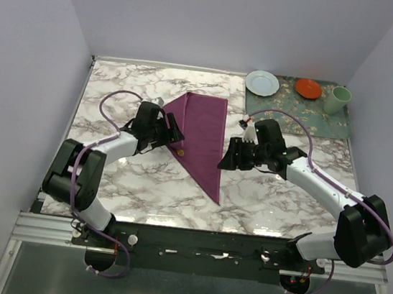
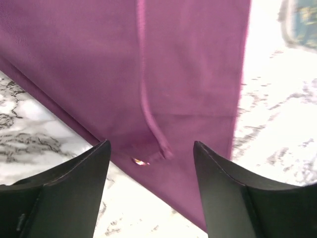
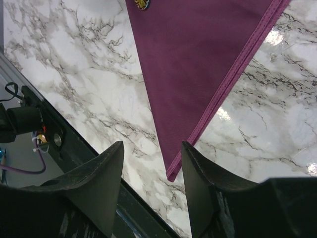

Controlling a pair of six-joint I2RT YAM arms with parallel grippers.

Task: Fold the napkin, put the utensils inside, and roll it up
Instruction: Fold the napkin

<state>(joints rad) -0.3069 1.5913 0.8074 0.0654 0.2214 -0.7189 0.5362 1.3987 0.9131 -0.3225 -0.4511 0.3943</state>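
The plum-purple napkin [image 1: 204, 133] lies folded into a long triangle on the marble table, its point toward the near edge. Of the utensils, only a small orange-gold tip [image 1: 179, 149] pokes out at the napkin's left folded edge; the rest is hidden under the cloth. That tip [image 2: 140, 161] shows beside a raised hem ridge on the napkin [image 2: 188, 74]. My left gripper [image 2: 151, 144] stands open just over this edge, holding nothing. My right gripper [image 3: 152, 144] is open above the napkin's [image 3: 198, 59] near point, with nothing between its fingers.
A green floral mat [image 1: 288, 108] at the back right carries a pale plate [image 1: 262, 82], an orange dish [image 1: 308, 88] and a green cup [image 1: 337, 99]. The table's dark front rail [image 3: 74, 148] runs along its near edge.
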